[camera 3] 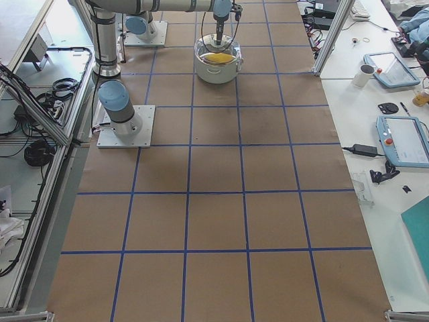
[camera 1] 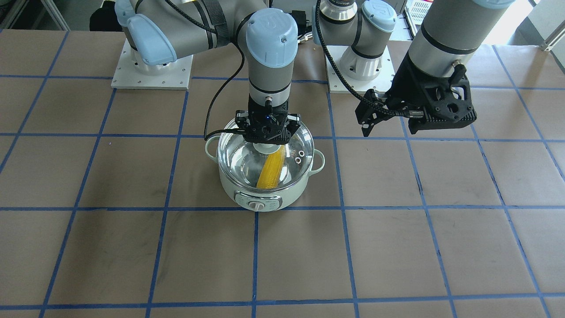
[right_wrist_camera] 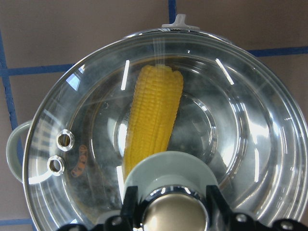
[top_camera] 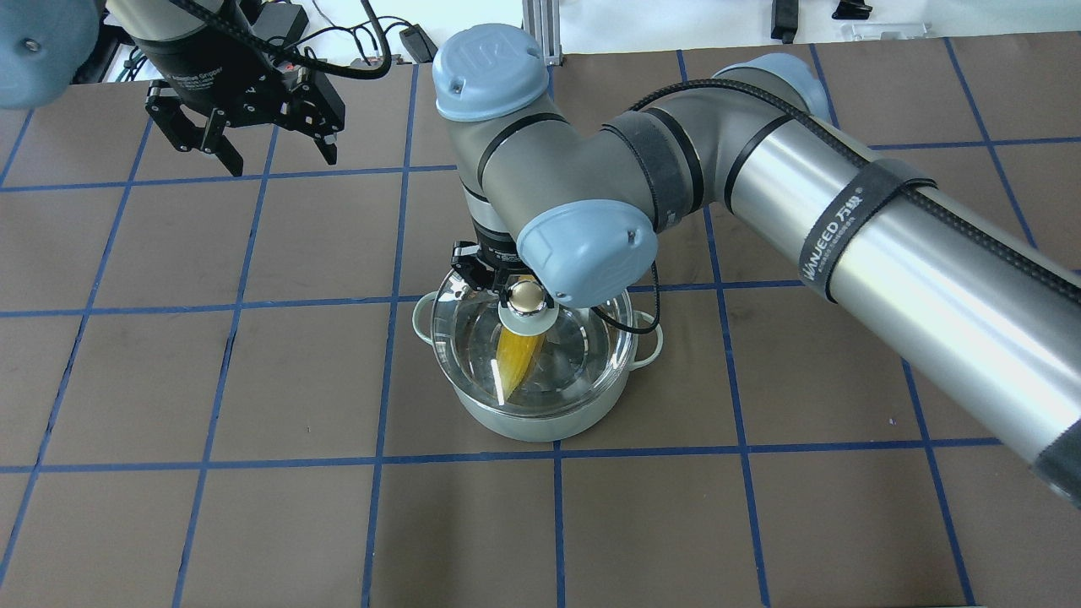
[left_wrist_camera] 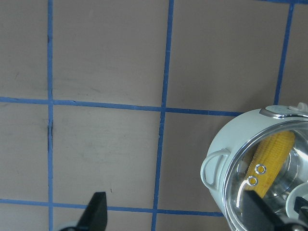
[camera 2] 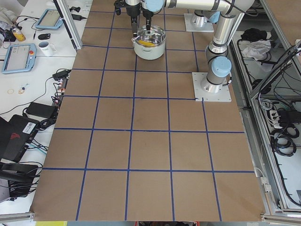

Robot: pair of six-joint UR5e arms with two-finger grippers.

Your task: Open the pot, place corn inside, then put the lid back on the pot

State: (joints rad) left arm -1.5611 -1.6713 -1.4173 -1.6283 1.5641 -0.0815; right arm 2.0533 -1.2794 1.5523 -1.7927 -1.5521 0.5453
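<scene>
Right gripper (right_wrist_camera: 169,204) clamped on the lid (right_wrist_camera: 236,120) knob. Lid sits on the pot (camera 1: 265,194) with corn (right_wrist_camera: 154,115) inside, lying 12–6 in overhead view. Left gripper (top_camera: 280,160) spread, empty — over table (top_camera: 253,380) at pot's 10 o'clock.

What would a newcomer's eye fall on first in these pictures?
The bright yellow corn, lying inside the pale green pot near the middle of the table, seen through the glass lid. Next, the right gripper directly above, clamped on the lid's knob, while the left gripper hangs open off to the side.
</scene>
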